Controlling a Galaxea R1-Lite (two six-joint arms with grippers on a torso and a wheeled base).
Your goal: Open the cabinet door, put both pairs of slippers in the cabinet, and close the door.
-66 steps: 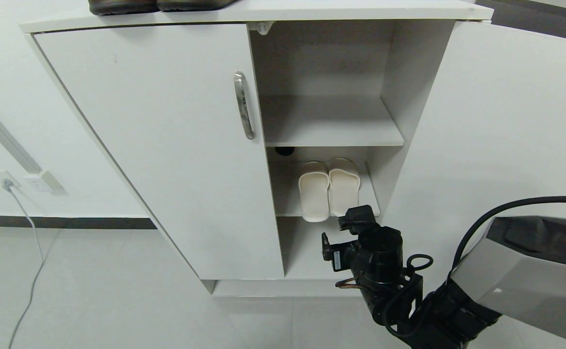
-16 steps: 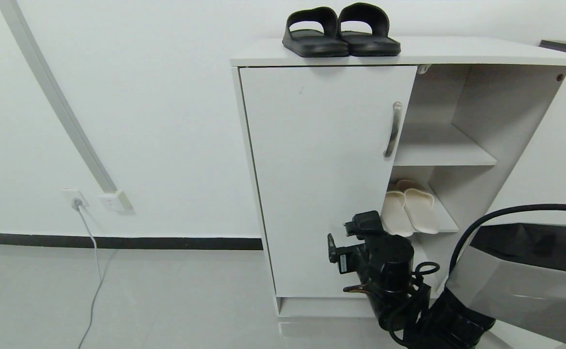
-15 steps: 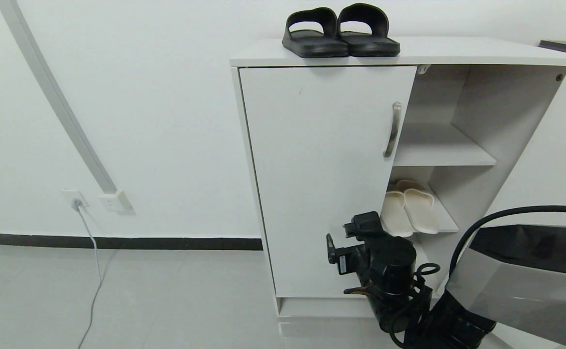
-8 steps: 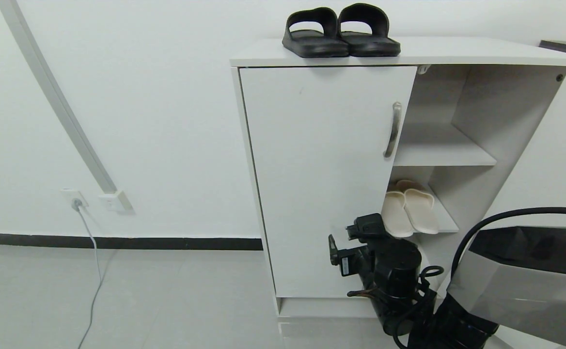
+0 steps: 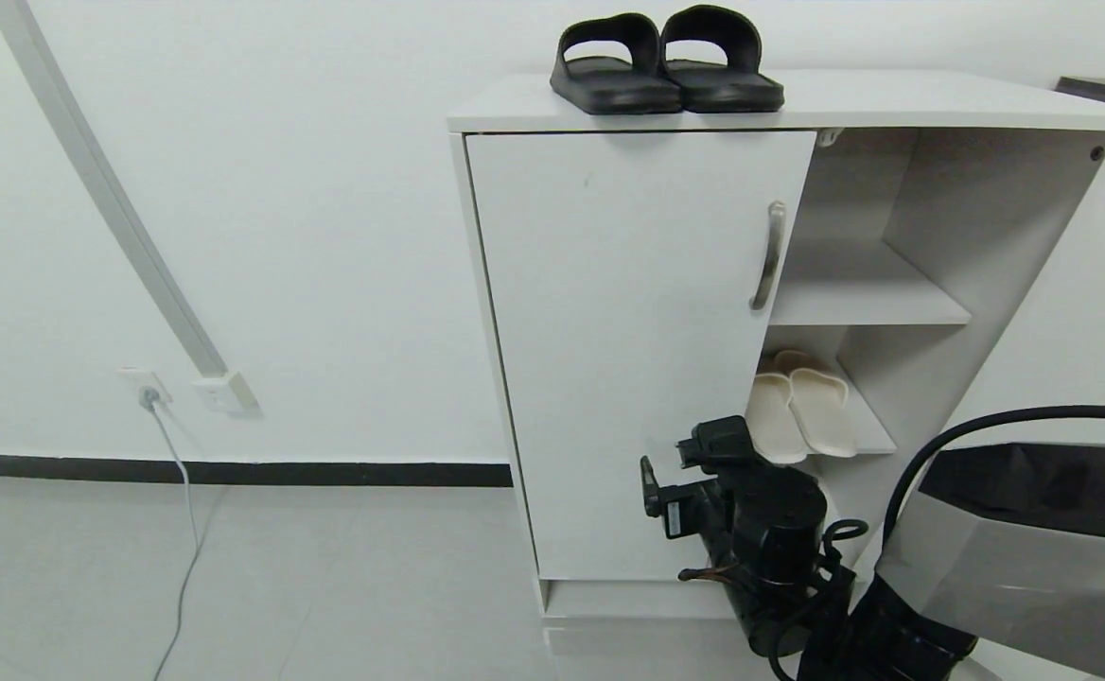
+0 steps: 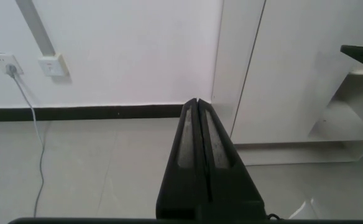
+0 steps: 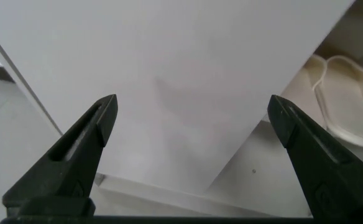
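The pair of black slippers [image 5: 666, 61] sits on top of the white cabinet [image 5: 893, 99], at the upper centre of the head frame, so that pair is not yet stowed. The pair of white slippers [image 5: 800, 416] already lies side by side on a lower shelf, right of centre. The right-hand door [image 5: 1082, 312] stands swung open at the right edge, while the left-hand door [image 5: 619, 350] is closed. The right gripper [image 7: 192, 102] is spread wide and empty, low in front of the closed door. The left gripper [image 6: 197, 102] is clenched on nothing, above the floor. By my judgement, about half is done: the black pair and closing the door are left.
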